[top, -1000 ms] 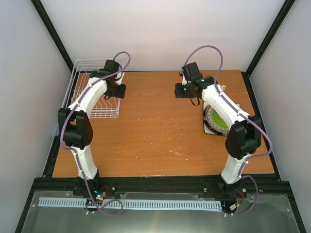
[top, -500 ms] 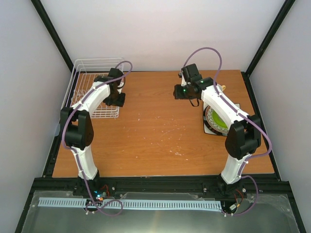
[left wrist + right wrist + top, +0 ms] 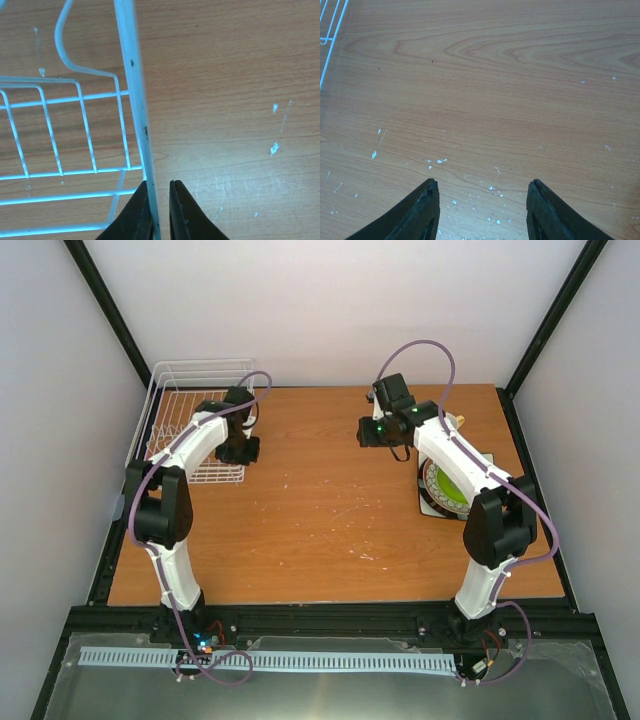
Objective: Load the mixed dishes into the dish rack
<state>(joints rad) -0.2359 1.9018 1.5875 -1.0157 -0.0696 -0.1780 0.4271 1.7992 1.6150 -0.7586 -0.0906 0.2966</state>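
One rectangular white wire dish rack [image 3: 152,405] was seen at the far left corner of the brown wooden table [image 3: 330,510]; no dishes were seen inside it in the overhead view, though part of it was covered by the left arm. The black two-finger left gripper [image 3: 240,448] was placed at the right-hand side of the dish rack. In the left wrist view its fingers [image 3: 159,216] were drawn almost together, with the top rim wire [image 3: 131,70] of that side pinched between them, and scratched wood was seen beyond the wire.

The black two-finger right gripper [image 3: 372,432] was held over bare table well to the right of the dish rack. Its fingers [image 3: 483,184] were spread wide, with nothing between them, and only a corner of the rack's wire was caught at the upper left edge of its wrist view.

Farther still from the dish rack, near the table's right edge, a round lime-green plate [image 3: 452,485] was stacked on a round cream plate with dark patterned rim [image 3: 430,483]. Both were partly hidden under the right arm.
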